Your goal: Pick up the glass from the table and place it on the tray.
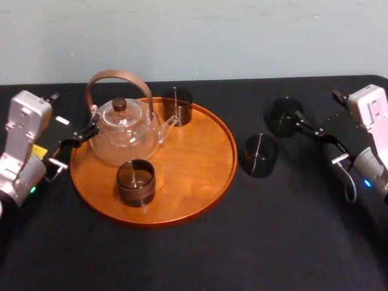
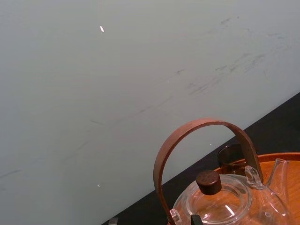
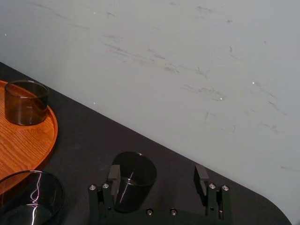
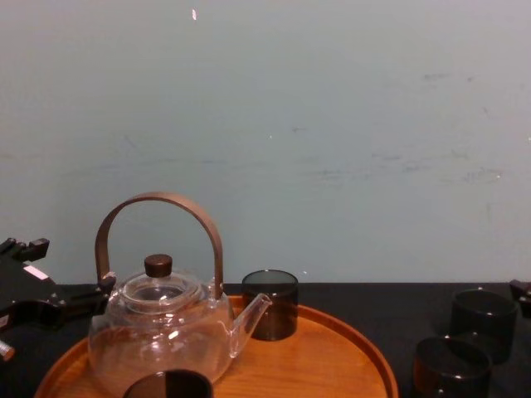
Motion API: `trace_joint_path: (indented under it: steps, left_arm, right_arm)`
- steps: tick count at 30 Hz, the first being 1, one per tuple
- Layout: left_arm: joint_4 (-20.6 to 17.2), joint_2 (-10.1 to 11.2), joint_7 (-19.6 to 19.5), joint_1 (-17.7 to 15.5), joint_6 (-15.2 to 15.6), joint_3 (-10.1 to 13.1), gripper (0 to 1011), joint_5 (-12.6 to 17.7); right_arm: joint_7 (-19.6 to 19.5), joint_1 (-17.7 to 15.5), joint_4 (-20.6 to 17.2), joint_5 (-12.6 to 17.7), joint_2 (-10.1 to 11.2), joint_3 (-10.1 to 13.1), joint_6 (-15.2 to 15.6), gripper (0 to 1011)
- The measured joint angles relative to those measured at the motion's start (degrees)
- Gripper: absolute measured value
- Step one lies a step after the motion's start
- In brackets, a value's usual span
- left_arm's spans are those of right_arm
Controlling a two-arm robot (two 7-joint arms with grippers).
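Two dark smoked glasses stand on the black table point(image 1: 200, 254): a near glass point(image 1: 259, 156) right of the tray, and a far glass point(image 1: 285, 116) behind it. My right gripper point(image 1: 307, 125) is open just right of the far glass. In the right wrist view that far glass point(image 3: 133, 180) stands ahead of the right gripper point(image 3: 157, 174), close against one finger point(image 3: 114, 174) and not held. The round orange-brown tray point(image 1: 206, 176) carries a glass teapot point(image 1: 126, 132) and two more dark glasses point(image 1: 136, 182) point(image 1: 177, 106). My left gripper point(image 1: 85, 134) is open at the tray's left rim, beside the teapot.
The teapot's tall brown handle point(image 4: 158, 203) arches over the tray's left half. The tray's front right part point(image 1: 200, 151) is bare wood. A pale wall point(image 4: 332, 124) runs behind the table's rear edge. The table's right corner point(image 1: 379, 82) lies close behind the right arm.
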Motion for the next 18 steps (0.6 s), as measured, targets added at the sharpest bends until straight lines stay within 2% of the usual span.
trace_joint_path:
  steps: [18]
  left_arm:
    - [0.0, 0.0, 0.0, 0.0, 0.0, 0.0, 1010, 0.0]
  right_arm:
    - [0.0, 0.0, 0.0, 0.0, 0.0, 0.0, 0.0, 1002]
